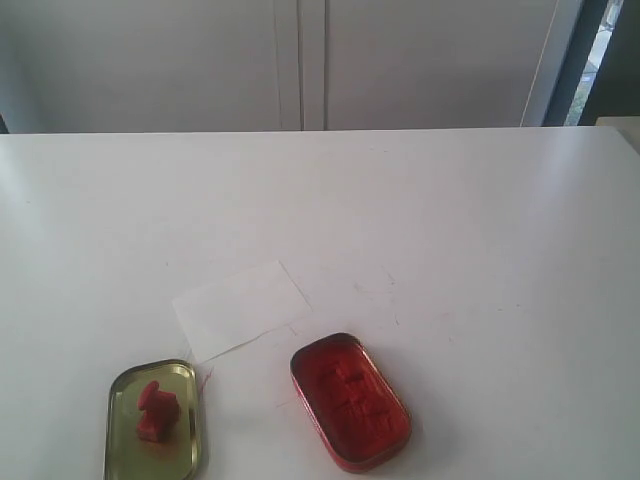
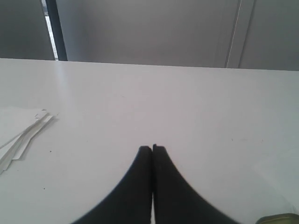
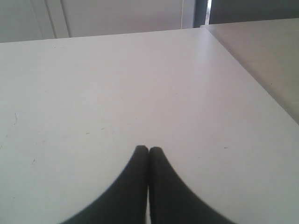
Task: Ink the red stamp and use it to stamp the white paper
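The red stamp [image 1: 156, 410] lies inside the gold-green tin lid [image 1: 125, 395] at the front left of the table in the exterior view. The white paper [image 1: 240, 307] lies flat just behind it, near the middle. The oval red tin with its red ink pad [image 1: 350, 399] sits open at the front centre-right. Neither arm shows in the exterior view. My left gripper [image 2: 152, 148] is shut with nothing between its tips, above bare table. My right gripper [image 3: 148, 149] is likewise shut and holds nothing.
A small stack of white sheets [image 2: 18, 133] lies on the table in the left wrist view, and a tin edge [image 2: 279, 219] shows at that picture's corner. The right wrist view shows the table edge [image 3: 252, 70]. Grey cabinet doors [image 1: 300, 60] stand behind the table.
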Controlling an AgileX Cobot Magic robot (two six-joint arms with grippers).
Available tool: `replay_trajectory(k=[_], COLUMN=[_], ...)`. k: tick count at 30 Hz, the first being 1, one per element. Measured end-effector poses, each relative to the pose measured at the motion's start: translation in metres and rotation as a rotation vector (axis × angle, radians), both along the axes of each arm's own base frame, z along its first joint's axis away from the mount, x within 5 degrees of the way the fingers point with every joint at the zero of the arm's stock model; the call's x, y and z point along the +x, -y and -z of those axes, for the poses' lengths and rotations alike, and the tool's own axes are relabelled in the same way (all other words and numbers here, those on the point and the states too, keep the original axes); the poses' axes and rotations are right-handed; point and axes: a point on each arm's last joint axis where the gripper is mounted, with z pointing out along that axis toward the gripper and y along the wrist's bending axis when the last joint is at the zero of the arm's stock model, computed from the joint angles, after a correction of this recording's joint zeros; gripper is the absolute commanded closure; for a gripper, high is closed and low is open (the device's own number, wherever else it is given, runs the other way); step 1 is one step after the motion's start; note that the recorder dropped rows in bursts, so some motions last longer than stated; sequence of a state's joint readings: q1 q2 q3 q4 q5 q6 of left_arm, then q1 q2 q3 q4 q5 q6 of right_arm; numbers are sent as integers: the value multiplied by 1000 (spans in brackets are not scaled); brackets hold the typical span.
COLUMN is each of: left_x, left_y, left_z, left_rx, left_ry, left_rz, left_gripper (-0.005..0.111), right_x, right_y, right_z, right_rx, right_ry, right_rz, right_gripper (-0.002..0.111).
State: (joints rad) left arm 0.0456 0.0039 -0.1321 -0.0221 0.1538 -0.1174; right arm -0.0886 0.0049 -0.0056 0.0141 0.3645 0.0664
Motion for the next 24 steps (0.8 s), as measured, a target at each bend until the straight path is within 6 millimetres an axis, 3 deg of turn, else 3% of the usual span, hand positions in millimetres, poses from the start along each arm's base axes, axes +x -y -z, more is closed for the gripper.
replay_trajectory(k=[6, 14, 19, 24], left_x=[-6, -3, 5, 28], left_y=[1, 2, 2, 2], left_z=[-21, -46, -54, -56], left_rx=[7, 39, 46, 52], left_ry=[-19, -174, -355, -683], left_rz=[10, 34, 47, 83], left_gripper=[107, 107, 107, 107], right_x=[0, 0, 0, 0], right_y=[0, 0, 0, 0], right_z=[0, 0, 0, 0], right_rx=[0, 0, 0, 0], right_ry=[0, 0, 0, 0], right_rz=[0, 0, 0, 0], right_gripper=[108, 108, 108, 108])
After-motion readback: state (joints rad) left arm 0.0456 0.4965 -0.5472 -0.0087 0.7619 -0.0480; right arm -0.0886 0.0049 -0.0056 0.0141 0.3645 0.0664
